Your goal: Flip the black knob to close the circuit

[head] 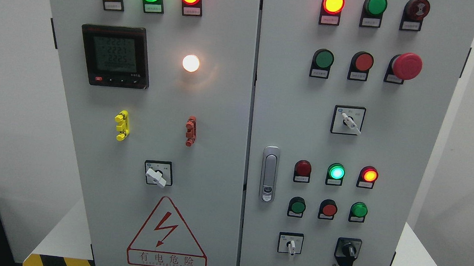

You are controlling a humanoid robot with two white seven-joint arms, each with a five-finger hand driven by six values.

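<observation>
Neither hand is in view, so their state is unknown, and the black knob (348, 250) on the cabinet's right door (390, 142) waits untouched

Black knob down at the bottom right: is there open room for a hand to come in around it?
Yes. Bare panel lies right of the black knob and between it and the white switch. Above, the button row, ending in a green button, sits close. No robot hand shows.

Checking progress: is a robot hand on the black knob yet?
No, the black knob at the right door's lower right stands alone, with no robot hand anywhere in view.
</observation>
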